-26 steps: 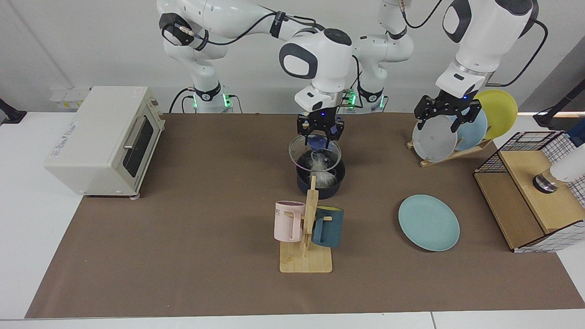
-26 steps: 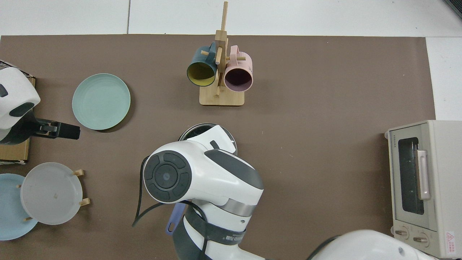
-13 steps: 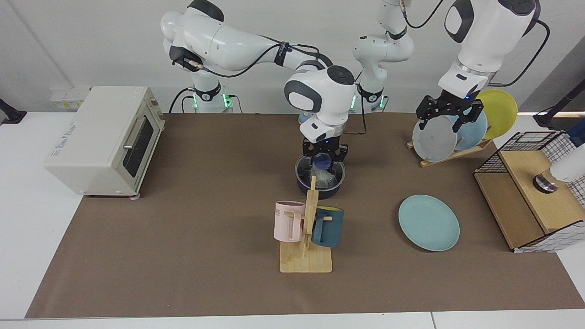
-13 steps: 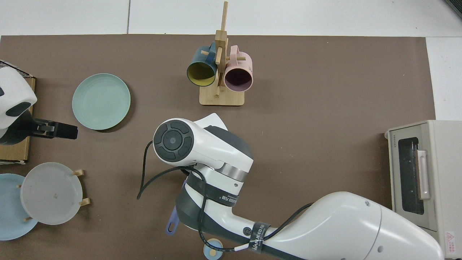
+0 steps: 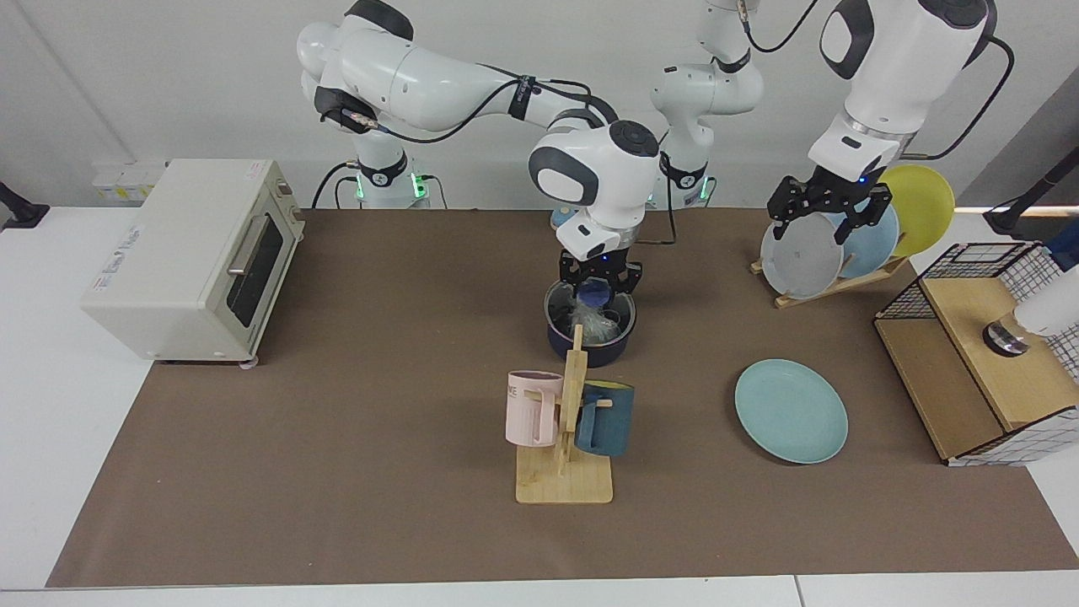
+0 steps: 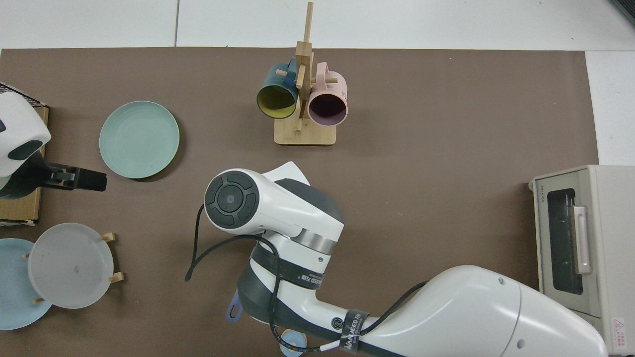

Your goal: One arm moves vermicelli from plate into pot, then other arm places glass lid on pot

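- My right claw [image 5: 600, 282] is down over the pot [image 5: 590, 324] at the middle of the desk [image 5: 337, 472], its fingers closed on the blue knob of the glass lid [image 5: 594, 297].
- The glass lid lies across the pot's rim, roughly level as far as the facing view shows.
- Through the glass I can make out the vermicelli [image 5: 590, 322], a pale tangle down in the pot.
- In the top view my right arm's wrist covers the pot entirely; only the end of the pot's blue handle [image 6: 233, 310] pokes out from under it.
- My left claw [image 5: 826, 211] hangs in the air in front of the upright plates in the wooden dish rack [image 5: 830, 282], fingers spread apart, holding nothing; that arm is waiting.
- The plate [image 5: 791, 410] lies flat and bare on the brown mat, well apart from the pot, on the left arm's side.
- A wooden mug stand [image 5: 566, 438] is just in front of the pot in the facing view, carrying a pink mug [image 5: 531, 409] and a teal mug [image 5: 605, 419].
- A cream toaster oven [image 5: 194, 257] sits at the right arm's end of the desk.
- A wire-and-wood crate [image 5: 986, 354] sits at the opposite end, beyond the plate.
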